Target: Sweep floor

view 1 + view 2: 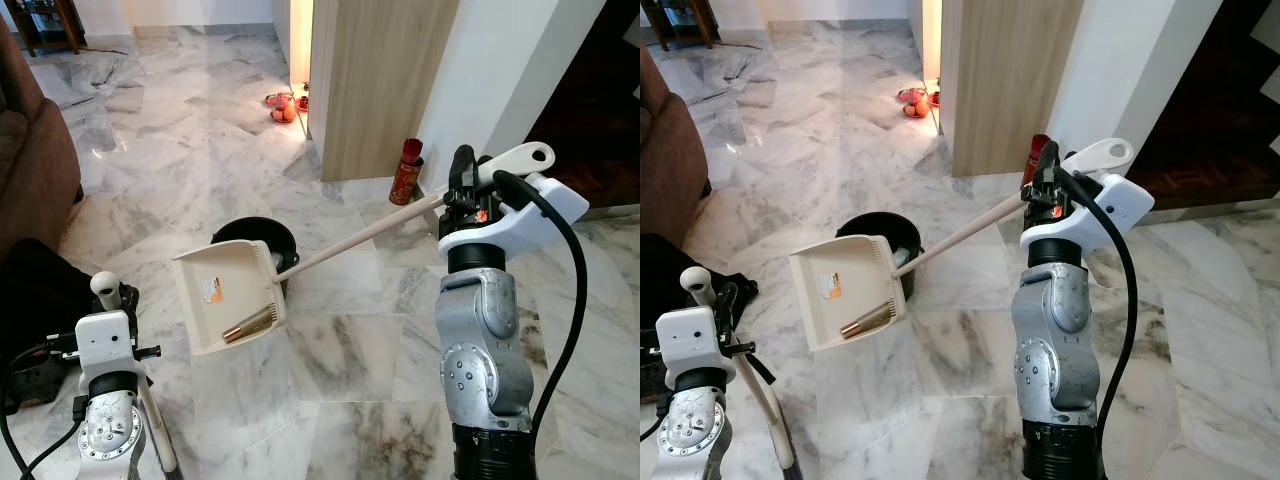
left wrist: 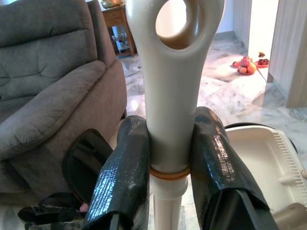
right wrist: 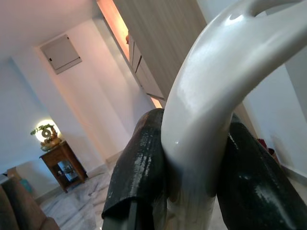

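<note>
My right gripper (image 1: 462, 192) is shut on the long cream handle (image 1: 360, 235) of a cream dustpan (image 1: 225, 296). The pan hangs tilted over a black bin (image 1: 262, 237) with a small brown tube (image 1: 250, 324) lying in its lower corner. The right wrist view shows the black fingers (image 3: 139, 167) clamped on the handle's white end (image 3: 201, 120). My left gripper (image 1: 118, 296) at the lower left is shut on the cream broom handle (image 2: 172, 105), whose looped top (image 1: 103, 284) sticks up above it. Its stick (image 1: 160, 435) runs down to the floor.
A brown sofa (image 1: 30, 160) stands at the left with a dark bag (image 1: 40, 290) at its foot. A wooden panel wall (image 1: 375, 80) rises ahead, with a red spray can (image 1: 407, 172) at its base. Fruit (image 1: 284, 106) lies on the marble floor beyond.
</note>
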Robot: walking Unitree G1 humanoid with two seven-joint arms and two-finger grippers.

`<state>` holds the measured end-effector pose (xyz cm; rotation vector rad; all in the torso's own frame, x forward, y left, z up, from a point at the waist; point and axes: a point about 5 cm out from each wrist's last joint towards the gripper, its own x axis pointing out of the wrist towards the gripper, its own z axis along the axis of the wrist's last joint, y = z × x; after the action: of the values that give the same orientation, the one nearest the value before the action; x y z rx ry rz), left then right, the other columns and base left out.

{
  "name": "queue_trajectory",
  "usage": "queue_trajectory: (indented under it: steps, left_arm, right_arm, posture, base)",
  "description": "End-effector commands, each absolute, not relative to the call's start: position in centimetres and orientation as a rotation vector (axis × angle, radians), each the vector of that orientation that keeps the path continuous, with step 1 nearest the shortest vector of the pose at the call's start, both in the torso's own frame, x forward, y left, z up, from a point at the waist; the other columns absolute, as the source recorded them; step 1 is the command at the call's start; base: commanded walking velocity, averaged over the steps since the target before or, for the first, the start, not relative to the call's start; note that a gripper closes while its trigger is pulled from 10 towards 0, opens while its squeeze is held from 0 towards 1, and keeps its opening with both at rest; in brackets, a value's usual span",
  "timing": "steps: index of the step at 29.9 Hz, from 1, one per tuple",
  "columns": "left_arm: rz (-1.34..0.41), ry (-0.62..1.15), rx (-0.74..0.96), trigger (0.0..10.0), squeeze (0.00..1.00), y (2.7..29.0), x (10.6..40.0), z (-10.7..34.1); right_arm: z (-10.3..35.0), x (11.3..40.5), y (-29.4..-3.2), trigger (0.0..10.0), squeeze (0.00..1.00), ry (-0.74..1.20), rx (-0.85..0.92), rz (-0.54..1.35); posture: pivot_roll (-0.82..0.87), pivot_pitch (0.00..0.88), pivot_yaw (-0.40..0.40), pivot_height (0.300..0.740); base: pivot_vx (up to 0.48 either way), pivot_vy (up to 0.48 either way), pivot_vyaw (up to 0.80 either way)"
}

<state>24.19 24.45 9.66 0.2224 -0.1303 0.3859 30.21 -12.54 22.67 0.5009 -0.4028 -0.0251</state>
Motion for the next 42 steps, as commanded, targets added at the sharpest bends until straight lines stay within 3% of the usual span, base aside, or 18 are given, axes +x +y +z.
queue_trajectory:
  steps: [1,36,42]
  left_arm:
    - [0.394,-0.16,0.236,10.0,0.0,24.4,24.29,10.4]
    - [0.39,-0.157,0.227,10.0,0.0,24.15,24.01,10.37]
    - [0.392,-0.157,0.227,10.0,0.0,24.16,23.95,10.41]
  right_arm:
    - [24.29,30.1,-12.64,10.0,0.0,-0.483,0.544,-0.013]
    - [24.02,30.36,-12.32,10.0,0.0,-0.464,0.533,0.012]
    - [24.11,30.32,-12.14,10.0,0.0,-0.468,0.528,0.027]
  posture:
    - [0.02,0.118,-0.049,0.74]
    - [0.03,0.109,-0.055,0.74]
    - [0.03,0.111,-0.058,0.74]
  base:
    - [0.349,0.0,0.0]
    - [0.371,0.0,0.08]
    - [0.371,0.0,0.76]
